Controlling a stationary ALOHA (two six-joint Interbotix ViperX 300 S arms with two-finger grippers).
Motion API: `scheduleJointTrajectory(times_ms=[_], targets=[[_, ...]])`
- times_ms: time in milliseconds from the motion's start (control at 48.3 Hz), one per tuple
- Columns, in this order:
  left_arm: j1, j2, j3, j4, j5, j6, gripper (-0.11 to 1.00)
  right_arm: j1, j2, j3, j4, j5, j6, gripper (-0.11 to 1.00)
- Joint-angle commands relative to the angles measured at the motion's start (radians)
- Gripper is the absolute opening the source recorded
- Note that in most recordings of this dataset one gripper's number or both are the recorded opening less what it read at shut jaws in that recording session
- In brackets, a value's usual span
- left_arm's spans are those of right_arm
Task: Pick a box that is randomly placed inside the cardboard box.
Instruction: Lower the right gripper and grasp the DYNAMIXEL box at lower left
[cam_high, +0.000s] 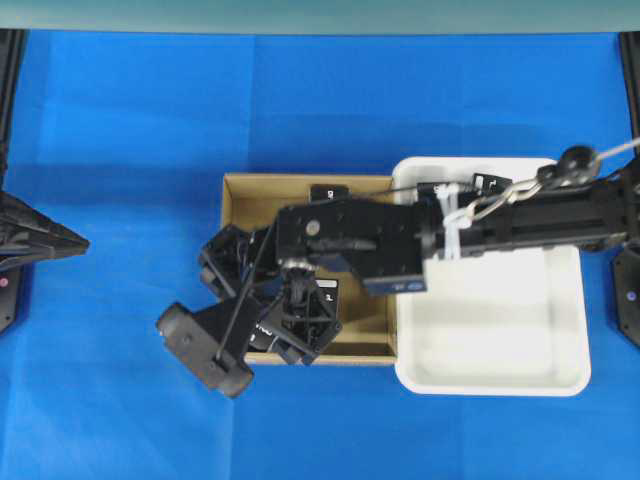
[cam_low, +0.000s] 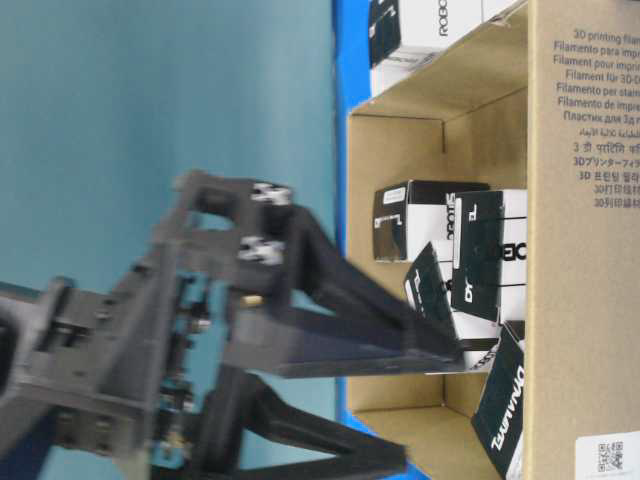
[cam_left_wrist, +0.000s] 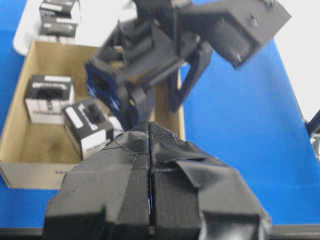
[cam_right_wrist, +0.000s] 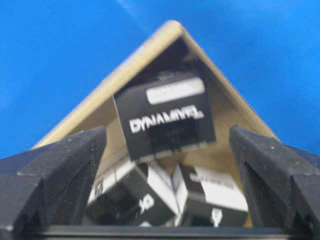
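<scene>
The cardboard box (cam_high: 235, 200) sits mid-table and holds several small black boxes. The box (cam_right_wrist: 165, 115), black with a long white word on its face, leans in the carton's front left corner; it also shows in the table-level view (cam_low: 500, 405). My right gripper (cam_right_wrist: 167, 132) is open, reaching over the carton (cam_right_wrist: 150, 45) with its fingers either side of that box and clear of it. It also shows from overhead (cam_high: 300, 322) and from table level (cam_low: 420, 400). My left gripper (cam_left_wrist: 149, 125) is shut and empty, away at the left edge of the table (cam_high: 78, 243).
Two other black boxes (cam_right_wrist: 135, 195) (cam_right_wrist: 215, 195) lie beneath my right gripper. A white plastic tray (cam_high: 490, 385) adjoins the carton on the right, with small boxes (cam_high: 490, 183) at its back edge. The right arm (cam_high: 520, 220) spans the tray. Blue cloth surrounds everything.
</scene>
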Motion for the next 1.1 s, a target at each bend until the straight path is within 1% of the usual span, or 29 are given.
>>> scheduleJointTrajectory(times_ms=[0,104,269,622,787,1077], targets=[[-0.002,0.009,-0.034,0.003,-0.005,-0.003,-0.07,0.005,0.011,0.000,-0.015,-0.014,-0.034,0.99],[-0.003,0.012,-0.031,0.003,-0.005,-0.008,-0.07,0.002,0.011,0.000,-0.041,-0.020,-0.034,0.99],[-0.003,0.026,-0.029,0.003,-0.005,-0.021,-0.07,-0.009,0.014,0.011,-0.043,-0.021,-0.037,0.99],[-0.003,0.021,-0.031,0.003,-0.005,-0.021,-0.07,-0.009,0.018,0.054,-0.043,-0.028,-0.040,0.99],[-0.003,0.020,-0.031,0.003,-0.006,-0.021,-0.07,-0.005,0.021,0.049,-0.043,-0.057,-0.043,0.99],[-0.003,0.020,-0.031,0.003,-0.005,-0.021,-0.07,0.002,0.052,0.044,-0.044,-0.067,-0.043,0.99]])
